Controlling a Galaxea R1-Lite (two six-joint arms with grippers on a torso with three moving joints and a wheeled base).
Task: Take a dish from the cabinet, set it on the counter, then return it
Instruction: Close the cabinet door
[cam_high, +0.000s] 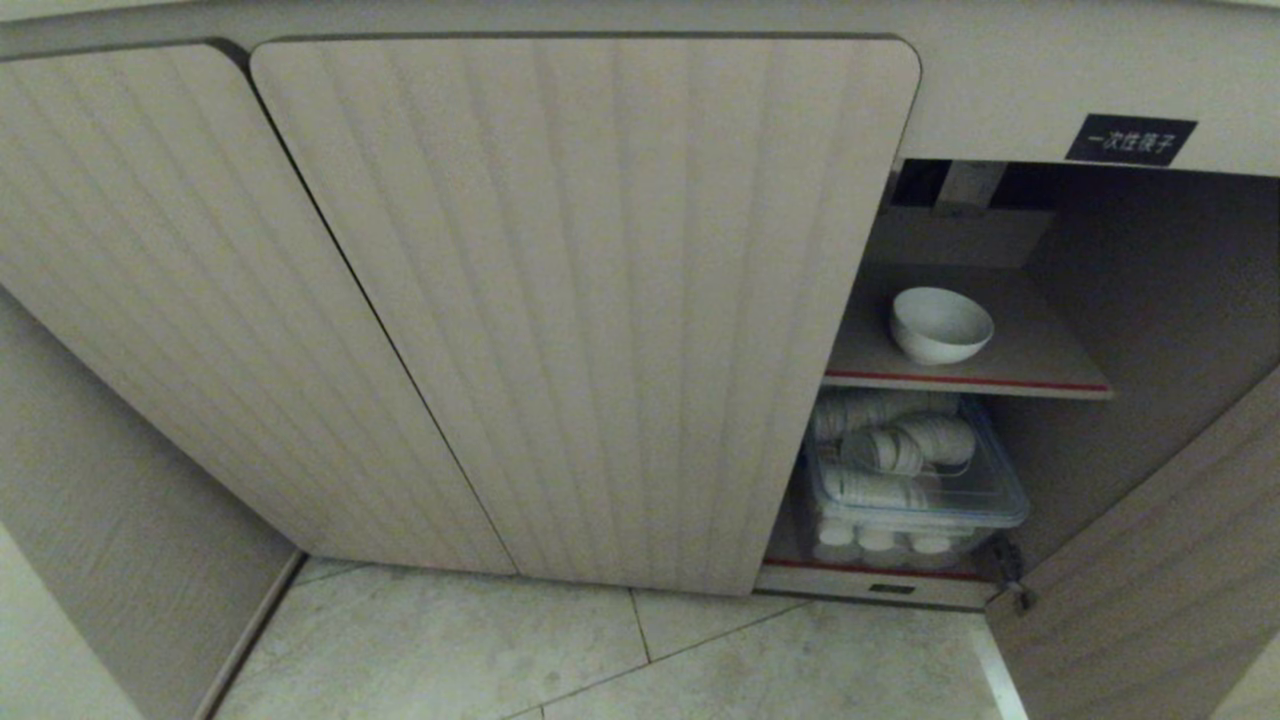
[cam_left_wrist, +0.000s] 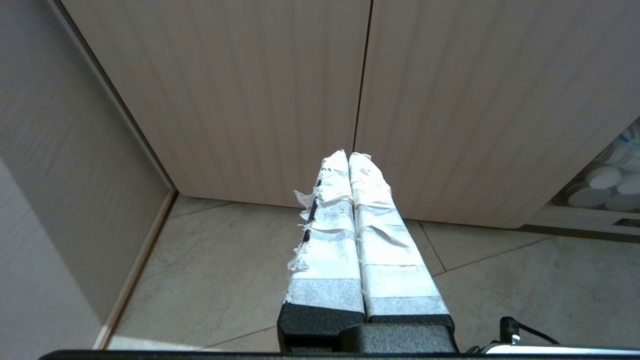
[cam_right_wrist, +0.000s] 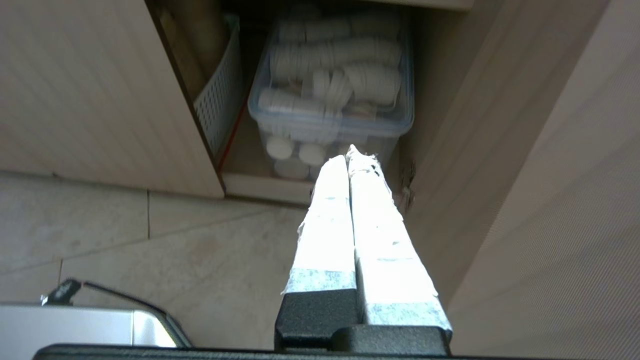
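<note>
Nearest the robot, both arms hang low over the tiled floor (cam_high: 700, 660), outside the head view. The left claw (cam_left_wrist: 348, 156) has its taped fingers pressed together on nothing and points at the seam between two closed ribbed doors. The right claw (cam_right_wrist: 351, 152) is likewise closed and empty, aimed toward the open compartment with the swung-out door (cam_high: 1150, 590) just beside it.

Further in, at about 4 o'clock in the head view, the lower bay of the cabinet (cam_high: 580, 300) holds a clear plastic bin (cam_high: 915, 490) filled with stacked white ribbed cups (cam_high: 905, 445). The right wrist view also shows a white slotted basket (cam_right_wrist: 220, 97) beside the bin, partly behind the closed door.

Deeper still, at about 3 o'clock, the dish (cam_high: 940, 325) sits alone on the red-edged shelf (cam_high: 965, 380), resting upright on its base, clear of the walls. A black label (cam_high: 1130, 139) is fixed above the opening at 2 o'clock.

The bench is not in view here. Judging by this layout, either nothing has begun or the whole cycle is finished; the pictures alone do not settle which. With the door open and the dish shelved, any remaining work would start with the right claw opening and rising to the shelf.
</note>
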